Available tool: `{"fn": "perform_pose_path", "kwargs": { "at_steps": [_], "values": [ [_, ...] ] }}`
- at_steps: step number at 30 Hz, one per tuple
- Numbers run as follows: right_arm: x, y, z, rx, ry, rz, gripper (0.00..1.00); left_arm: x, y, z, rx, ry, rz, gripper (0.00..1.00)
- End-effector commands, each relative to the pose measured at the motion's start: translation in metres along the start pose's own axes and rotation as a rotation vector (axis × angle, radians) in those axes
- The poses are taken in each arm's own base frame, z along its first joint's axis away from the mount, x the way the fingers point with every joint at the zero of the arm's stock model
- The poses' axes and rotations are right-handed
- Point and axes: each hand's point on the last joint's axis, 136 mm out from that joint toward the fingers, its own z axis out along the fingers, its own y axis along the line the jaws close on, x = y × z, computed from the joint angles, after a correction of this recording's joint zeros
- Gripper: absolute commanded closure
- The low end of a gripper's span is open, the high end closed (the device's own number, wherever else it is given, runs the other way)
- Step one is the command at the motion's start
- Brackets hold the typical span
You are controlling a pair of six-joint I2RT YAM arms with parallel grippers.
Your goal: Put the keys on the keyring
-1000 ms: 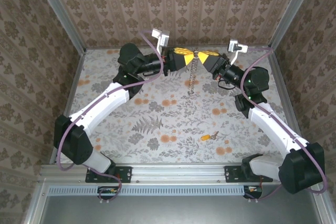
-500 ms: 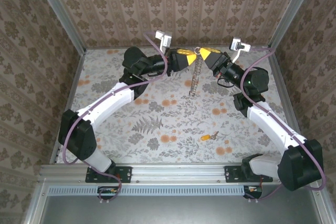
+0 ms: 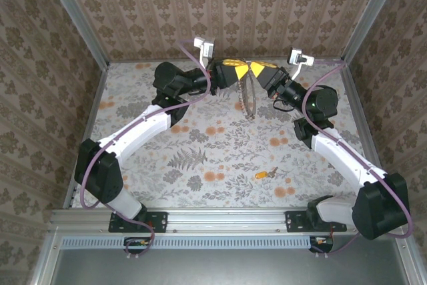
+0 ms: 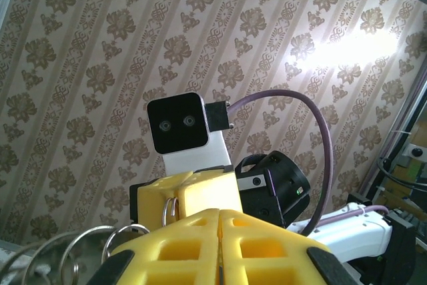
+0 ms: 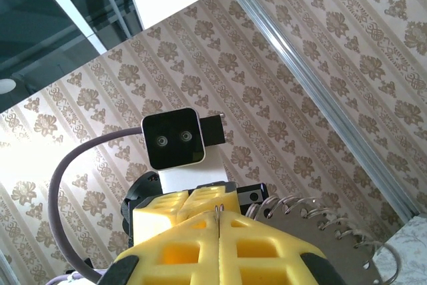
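The keyring [image 3: 249, 98], a thin chain of silvery rings, hangs above the back of the table between my two grippers. My left gripper [image 3: 239, 67] and right gripper [image 3: 255, 69] meet tip to tip at its top end. In the left wrist view the left gripper [image 4: 220, 213] is shut, and rings [image 4: 63, 251] trail out at its lower left. The right gripper [image 5: 219, 215] is shut on a wire loop that pokes out between its tips, and more rings [image 5: 313, 215] fan out to its right. The key [image 3: 265, 174], orange-headed, lies flat on the table well nearer the front.
The flower-print table [image 3: 200, 145] is walled in by patterned panels, with metal posts [image 3: 73, 18] at the back corners. Purple cables [image 3: 193, 91] loop off both arms. The aluminium rail [image 3: 220, 221] with the arm bases runs along the near edge.
Both grippers have drawn closer together at the chain's top. The left jaws closed the last bit. The hanging chain has swung and now looks bunched and wider.
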Motion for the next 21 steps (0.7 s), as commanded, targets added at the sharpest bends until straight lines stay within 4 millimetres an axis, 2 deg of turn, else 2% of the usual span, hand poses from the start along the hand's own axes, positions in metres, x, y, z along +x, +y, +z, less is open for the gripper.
{"fn": "perform_pose_path", "kwargs": {
  "at_steps": [1,8,21],
  "values": [
    [-0.0081,0.0146,0.0006,-0.050,-0.041,-0.026,1.00,0.0001,0.0023,0.0008,0.013,-0.025,-0.004,0.92],
    [-0.0106,0.0113,-0.0006,-0.028,-0.057,-0.034,1.00,0.0058,0.0050,-0.0011,0.016,-0.027,-0.029,0.85],
    [-0.0096,0.0140,-0.0016,-0.033,-0.050,-0.036,1.00,0.0052,0.0094,0.0019,0.015,-0.034,-0.032,0.84]
  ]
}}
